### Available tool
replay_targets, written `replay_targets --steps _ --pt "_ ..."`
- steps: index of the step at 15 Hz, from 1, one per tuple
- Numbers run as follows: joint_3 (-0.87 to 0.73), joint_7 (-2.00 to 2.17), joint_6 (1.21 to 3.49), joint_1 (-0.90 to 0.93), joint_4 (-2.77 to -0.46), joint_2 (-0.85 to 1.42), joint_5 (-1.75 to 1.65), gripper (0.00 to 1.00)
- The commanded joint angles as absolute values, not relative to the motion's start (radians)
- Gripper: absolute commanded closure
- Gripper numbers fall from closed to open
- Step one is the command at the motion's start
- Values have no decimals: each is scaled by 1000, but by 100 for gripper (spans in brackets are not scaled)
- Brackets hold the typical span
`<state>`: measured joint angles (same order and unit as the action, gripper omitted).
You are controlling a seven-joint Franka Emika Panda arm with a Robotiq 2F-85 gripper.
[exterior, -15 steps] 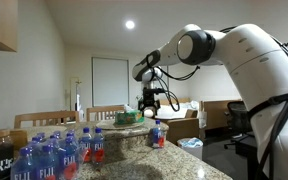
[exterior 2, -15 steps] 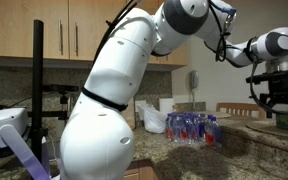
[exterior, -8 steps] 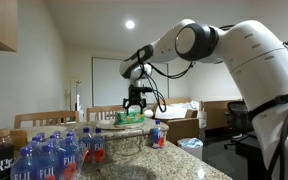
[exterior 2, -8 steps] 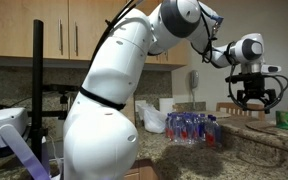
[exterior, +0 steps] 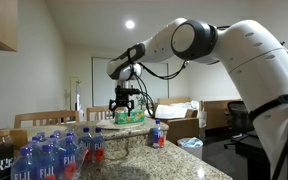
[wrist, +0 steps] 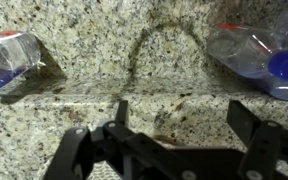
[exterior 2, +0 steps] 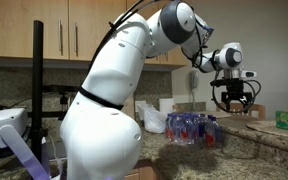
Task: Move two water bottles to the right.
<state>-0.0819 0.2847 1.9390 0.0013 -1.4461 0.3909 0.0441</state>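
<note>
**Hovering open between the pack and the stray bottle**

We start with the red-labelled bottles (exterior: 89, 143), which stand upright and shoulder to shoulder at the far end of a tight pack. More of the same FIJI bottles (exterior: 24, 165) crowd the nearer end. One more of the same kind, the lone bottle (exterior: 158, 133), stands well apart toward the right of that view. We read it as the first of the two set down in its new place (a judgement from where it stands, nothing more), so one would be left to fetch.

The gripper (exterior: 124, 109) hangs above the granite counter (exterior: 134, 145), between pack and lone bottle, and is held high, we think, so that it clears the blue caps. In the wrist view its fingers (wrist: 119, 112) are spread wide with nothing between them, which suits an approach and not a carry. Beneath them lies bare stone, with a bottle at each edge of the frame; we cannot tell which bottles those are.

Because the pack is so tight, we expect an outer red-labelled bottle to be the easy pick, since spread fingers dropped into the middle could knock its neighbours. A green box (exterior: 130, 117) sits farther back on the counter.
</note>
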Motion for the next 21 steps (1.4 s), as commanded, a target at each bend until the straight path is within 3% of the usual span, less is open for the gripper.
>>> replay_targets --steps 1,9,21 --pt "-73 280 1917 -10 -1428 403 48 0" --pt "-24 231 1748 24 -1266 466 36 0" --pt "-13 214 1487 102 -809 774 -34 0"
